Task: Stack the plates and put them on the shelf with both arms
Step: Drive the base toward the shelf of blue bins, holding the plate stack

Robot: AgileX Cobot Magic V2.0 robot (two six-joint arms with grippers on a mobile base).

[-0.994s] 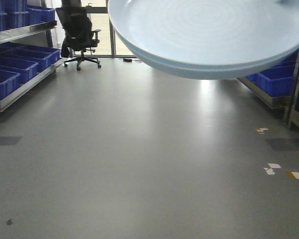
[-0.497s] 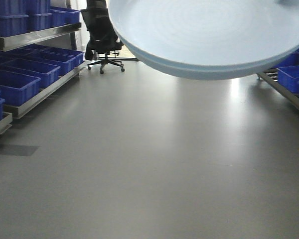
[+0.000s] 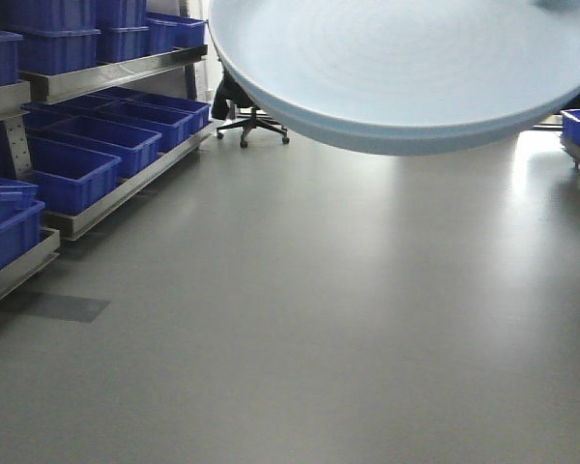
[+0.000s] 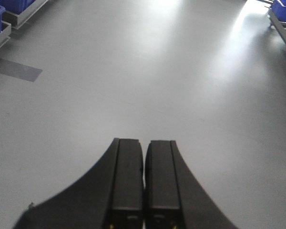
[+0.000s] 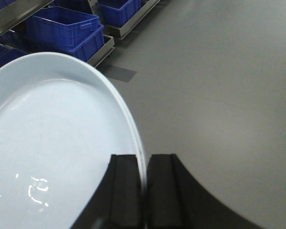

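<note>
One plate, rim pinched by right gripper (image 5: pixel 144 161); left gripper (image 4: pixel 144 144) closed, empty. Carry step; next needs approach to shelf (image 3: pixel 106 74) left of plate.

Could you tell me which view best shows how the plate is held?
Right wrist: the right gripper clamps the plate by its rim. Front view shows the plate, no gripper; left wrist shows no plate.

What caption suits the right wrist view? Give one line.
Right gripper clamps a pale plate by its rim; blue bins shelved beyond.
</note>
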